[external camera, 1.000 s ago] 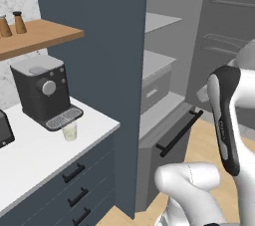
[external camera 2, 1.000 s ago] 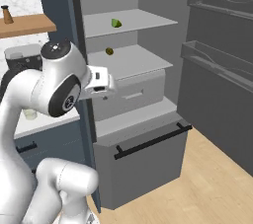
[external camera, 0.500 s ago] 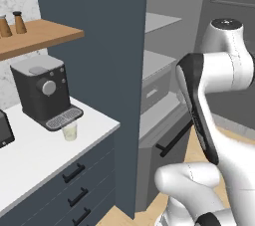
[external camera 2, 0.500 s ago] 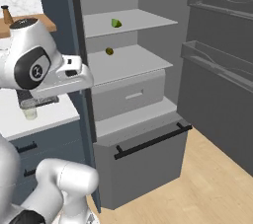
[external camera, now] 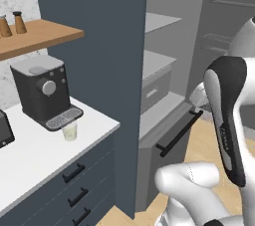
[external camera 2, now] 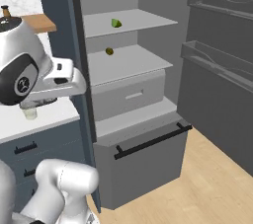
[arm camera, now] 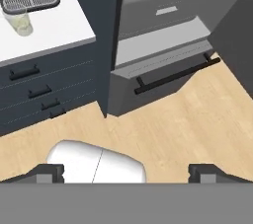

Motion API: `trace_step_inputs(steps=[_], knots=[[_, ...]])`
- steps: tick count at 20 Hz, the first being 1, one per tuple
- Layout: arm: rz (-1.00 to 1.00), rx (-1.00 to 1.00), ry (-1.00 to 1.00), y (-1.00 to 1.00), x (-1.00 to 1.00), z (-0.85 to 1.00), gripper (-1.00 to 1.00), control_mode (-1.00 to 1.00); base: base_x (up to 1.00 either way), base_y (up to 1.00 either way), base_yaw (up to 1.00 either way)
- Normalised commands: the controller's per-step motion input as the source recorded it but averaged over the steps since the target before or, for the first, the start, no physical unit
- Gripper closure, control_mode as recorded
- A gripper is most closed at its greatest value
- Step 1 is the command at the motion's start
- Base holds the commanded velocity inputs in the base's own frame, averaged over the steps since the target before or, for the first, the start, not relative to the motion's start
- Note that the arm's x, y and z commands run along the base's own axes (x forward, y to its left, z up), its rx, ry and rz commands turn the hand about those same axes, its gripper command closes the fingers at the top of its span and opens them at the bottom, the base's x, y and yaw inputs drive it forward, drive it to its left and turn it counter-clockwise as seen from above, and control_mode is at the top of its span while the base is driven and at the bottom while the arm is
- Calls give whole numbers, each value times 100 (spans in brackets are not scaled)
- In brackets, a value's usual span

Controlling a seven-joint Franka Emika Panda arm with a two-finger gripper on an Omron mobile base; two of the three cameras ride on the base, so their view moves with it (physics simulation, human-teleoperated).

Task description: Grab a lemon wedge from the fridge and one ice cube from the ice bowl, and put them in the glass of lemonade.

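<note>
the small pointed lemon wedge (external camera 2: pixel 116 22) lies on the fridge (external camera 2: pixel 148 1)'s smooth pale top shelf; which way its tip points is too small to tell. the clear glass of lemonade (external camera: pixel 69 131) stands upright on the white counter (external camera: pixel 35 155) before the boxy coffee machine (external camera: pixel 42 90). the gripper (arm camera: pixel 126 172) is spread wide, grasping nothing.

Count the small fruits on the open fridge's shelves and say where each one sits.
2. The lemon wedge lies on the upper shelf; a darker round fruit sits on the shelf below. The closed drawer could hide more.
</note>
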Motion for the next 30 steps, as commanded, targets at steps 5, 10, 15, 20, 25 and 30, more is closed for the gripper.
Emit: trace_step_inputs(steps=[5,10,15,20,25,30], knots=[[7,6,-5,-18,-28,0,-100,-100,0,0,0],[7,2,0,-17,-4,0,-100,100,3,-45,24],[0,0,0,0,0,0,-100,100,18,-92,64],[0,0,0,0,0,0,-100,100,29,-96,62],[0,0,0,0,0,0,-100,100,28,-68,31],[0,0,0,0,0,0,-100,100,33,-8,1]])
